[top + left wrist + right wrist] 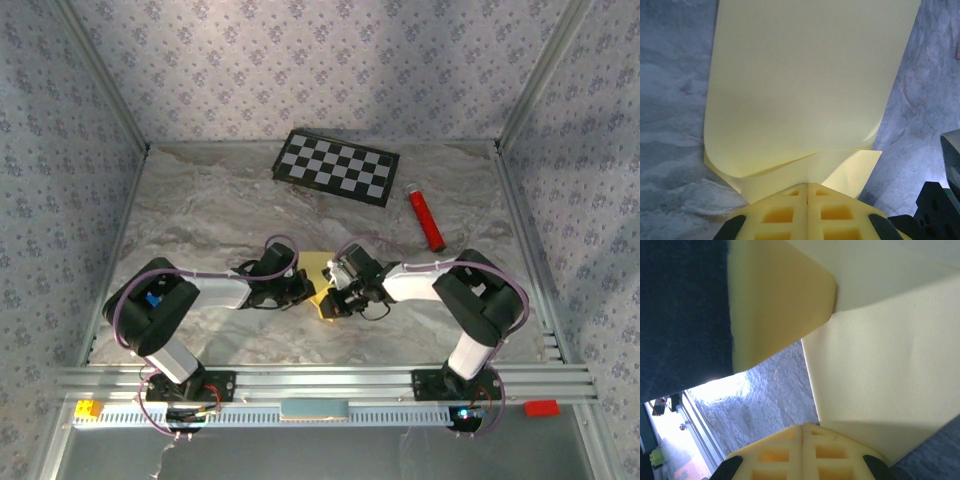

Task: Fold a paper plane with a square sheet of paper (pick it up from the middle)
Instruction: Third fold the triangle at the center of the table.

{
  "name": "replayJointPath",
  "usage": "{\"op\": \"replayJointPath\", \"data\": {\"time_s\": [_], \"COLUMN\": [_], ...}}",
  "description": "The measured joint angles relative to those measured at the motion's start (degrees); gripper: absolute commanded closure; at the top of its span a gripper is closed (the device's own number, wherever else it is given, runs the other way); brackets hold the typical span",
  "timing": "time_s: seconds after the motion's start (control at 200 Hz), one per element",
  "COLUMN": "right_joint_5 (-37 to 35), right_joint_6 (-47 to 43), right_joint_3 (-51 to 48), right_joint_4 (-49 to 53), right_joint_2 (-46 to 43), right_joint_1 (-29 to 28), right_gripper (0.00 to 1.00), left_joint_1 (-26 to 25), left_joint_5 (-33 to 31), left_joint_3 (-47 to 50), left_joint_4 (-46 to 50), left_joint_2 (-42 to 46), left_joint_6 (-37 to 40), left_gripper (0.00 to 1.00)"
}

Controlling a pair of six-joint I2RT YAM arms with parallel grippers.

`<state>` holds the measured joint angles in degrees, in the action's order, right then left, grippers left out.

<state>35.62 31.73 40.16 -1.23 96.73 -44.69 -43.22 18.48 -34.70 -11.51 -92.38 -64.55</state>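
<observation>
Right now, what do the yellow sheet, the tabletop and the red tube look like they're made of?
Yellow sheet: thin matte paper; it curls and bends softly, no gloss.
Tabletop: grey marbled pattern, matte; printed covering or stone, can't tell.
Red tube: probably smooth plastic, uniform red with a paler top end; too small to be sure.

- square sheet of paper (318, 272): plain pale yellow
- checkerboard panel (336, 166): black and white squares
- tube (425, 217): bright red
- table (200, 210): marbled grey and beige
- walls (300, 60): pale lilac, small floral print
</observation>
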Motion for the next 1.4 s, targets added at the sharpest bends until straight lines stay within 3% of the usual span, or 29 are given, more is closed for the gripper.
{"op": "replayJointPath", "data": {"time_s": [0.4, 0.61, 1.009, 1.399], "right_joint_5": [0.0, -1.14, -3.45, -4.35], "right_joint_6": [2.29, 5.16, 9.4, 9.6], "right_joint_3": [-5.66, -3.19, 1.36, -2.05], "right_joint_4": [1.03, 5.14, 3.26, 4.79], "right_joint_2": [-5.86, -11.47, -2.19, -6.12], "right_joint_1": [-0.24, 0.15, 1.31, 2.51], "right_gripper": [0.96, 0.98, 0.99, 0.98], "left_joint_1": [-0.02, -0.04, -0.31, -0.42], "left_joint_5": [-0.09, -0.15, -1.31, -1.36], "left_joint_3": [0.0, 0.02, 0.02, -0.07], "left_joint_4": [0.0, -0.11, -0.31, -0.09], "left_joint_2": [0.0, 0.0, 0.02, 0.07], "left_joint_6": [-0.04, -0.57, -1.14, -1.05], "left_gripper": [1.0, 1.0, 1.0, 1.0]}}
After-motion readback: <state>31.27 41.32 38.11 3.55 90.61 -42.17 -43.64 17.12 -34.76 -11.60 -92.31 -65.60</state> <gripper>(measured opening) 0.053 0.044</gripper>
